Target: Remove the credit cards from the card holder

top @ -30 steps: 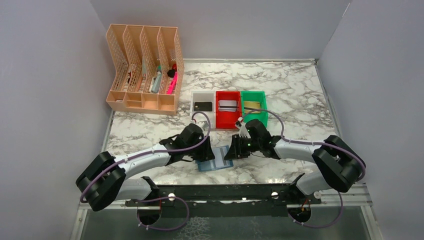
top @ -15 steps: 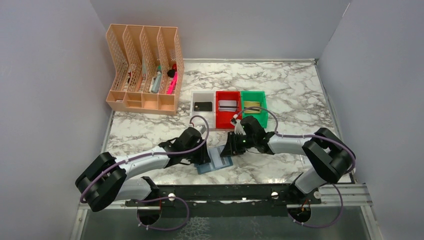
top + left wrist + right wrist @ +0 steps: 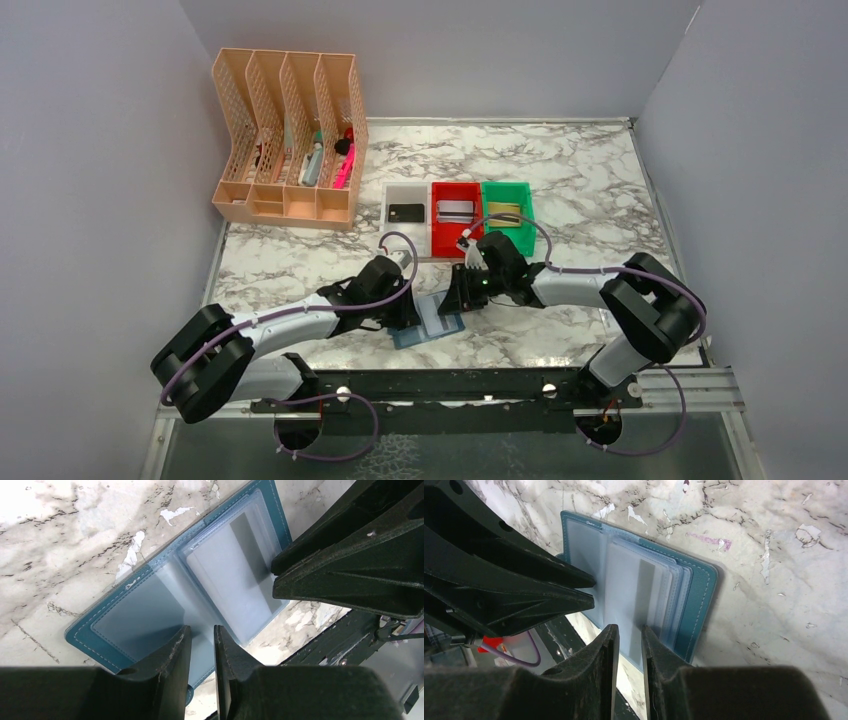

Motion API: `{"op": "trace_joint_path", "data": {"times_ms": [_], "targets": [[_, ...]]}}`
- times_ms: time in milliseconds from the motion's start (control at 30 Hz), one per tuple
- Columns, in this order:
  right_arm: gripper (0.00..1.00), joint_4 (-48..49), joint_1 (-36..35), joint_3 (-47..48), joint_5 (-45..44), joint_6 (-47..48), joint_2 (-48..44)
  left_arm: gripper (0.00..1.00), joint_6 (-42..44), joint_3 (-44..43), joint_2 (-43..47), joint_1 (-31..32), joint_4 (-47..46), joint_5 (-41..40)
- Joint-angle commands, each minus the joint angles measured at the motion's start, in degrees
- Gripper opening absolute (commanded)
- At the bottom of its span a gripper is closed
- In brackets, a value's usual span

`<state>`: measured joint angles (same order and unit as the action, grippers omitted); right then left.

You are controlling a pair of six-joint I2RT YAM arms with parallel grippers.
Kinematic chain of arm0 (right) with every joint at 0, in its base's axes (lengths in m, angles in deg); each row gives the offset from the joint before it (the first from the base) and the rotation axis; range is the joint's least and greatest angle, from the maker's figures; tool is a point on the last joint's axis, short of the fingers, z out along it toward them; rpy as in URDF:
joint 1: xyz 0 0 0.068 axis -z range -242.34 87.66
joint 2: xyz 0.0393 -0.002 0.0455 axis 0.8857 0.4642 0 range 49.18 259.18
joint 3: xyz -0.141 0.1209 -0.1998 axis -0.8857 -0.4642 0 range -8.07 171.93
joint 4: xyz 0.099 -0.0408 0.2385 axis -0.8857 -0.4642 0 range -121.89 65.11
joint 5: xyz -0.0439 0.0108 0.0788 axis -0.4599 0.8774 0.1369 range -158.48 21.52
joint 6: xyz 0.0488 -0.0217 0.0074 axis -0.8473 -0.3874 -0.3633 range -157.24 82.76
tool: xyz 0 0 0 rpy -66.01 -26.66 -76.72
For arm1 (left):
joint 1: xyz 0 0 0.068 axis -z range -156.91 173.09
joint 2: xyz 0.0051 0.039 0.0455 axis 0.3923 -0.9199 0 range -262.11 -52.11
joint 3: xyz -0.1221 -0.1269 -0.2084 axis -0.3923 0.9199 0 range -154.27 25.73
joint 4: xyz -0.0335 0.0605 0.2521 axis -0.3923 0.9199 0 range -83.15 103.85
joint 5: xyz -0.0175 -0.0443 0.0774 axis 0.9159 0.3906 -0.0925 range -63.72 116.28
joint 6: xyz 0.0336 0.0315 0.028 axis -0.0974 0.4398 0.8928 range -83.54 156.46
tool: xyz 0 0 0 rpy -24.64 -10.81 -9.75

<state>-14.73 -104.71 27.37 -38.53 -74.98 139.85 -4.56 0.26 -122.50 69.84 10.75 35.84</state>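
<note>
The blue card holder [image 3: 428, 324] lies open on the marble between my two grippers. Its clear pockets show in the left wrist view [image 3: 235, 575] and the right wrist view [image 3: 634, 590]. A grey band shows through one pocket [image 3: 647, 587]; I cannot tell if it is a card. My left gripper [image 3: 202, 630] is nearly shut, with its tips down on the holder's left half. My right gripper [image 3: 630, 629] is nearly shut over the pocket leaves, with nothing seen between the jaws. A black card [image 3: 406, 212], a silver card [image 3: 455, 210] and a gold card [image 3: 503, 211] lie in bins.
The white bin [image 3: 405, 196], red bin [image 3: 456, 232] and green bin [image 3: 508, 192] stand in a row just beyond the grippers. A peach mesh file rack [image 3: 288, 140] with pens stands at the back left. The table's black front rail [image 3: 440, 385] is close to the holder, on my side.
My right gripper has moved left and slightly away from me onto the holder's right half. The holder has turned a little. My left gripper has barely moved.
</note>
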Motion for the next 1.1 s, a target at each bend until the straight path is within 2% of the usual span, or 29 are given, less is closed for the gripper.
{"op": "trace_joint_path", "data": {"times_ms": [0, 467, 600, 700, 800, 1067], "targets": [[0.28, 1.36, -0.55, 0.10, 1.82, -1.10, -0.52, 0.26, 0.40, 0.43, -0.71, 0.28, -0.09, -1.30], [0.26, 0.41, -0.56, 0.87, 1.98, -1.44, -3.92, 0.25, -0.39, 1.95, 1.76, 0.28, -0.02, -2.16], [0.30, -6.61, -0.55, 3.89, -6.59, 1.56, -3.63, 0.25, -0.17, 1.66, 2.19, 0.28, 0.49, -2.05], [0.31, -9.73, -0.59, 7.00, -7.67, 3.71, -1.15, 0.33, 0.01, 0.95, 3.33, 0.28, 1.89, -2.67], [0.31, -8.52, -0.60, 7.85, -6.16, 4.33, 0.45, 0.39, 0.14, 0.69, 5.19, 0.16, 2.77, -3.81], [0.30, -9.65, -0.60, 9.79, -7.70, 4.60, 2.86, 0.40, 0.32, 1.06, 7.15, 0.19, 6.79, -4.95]]}}
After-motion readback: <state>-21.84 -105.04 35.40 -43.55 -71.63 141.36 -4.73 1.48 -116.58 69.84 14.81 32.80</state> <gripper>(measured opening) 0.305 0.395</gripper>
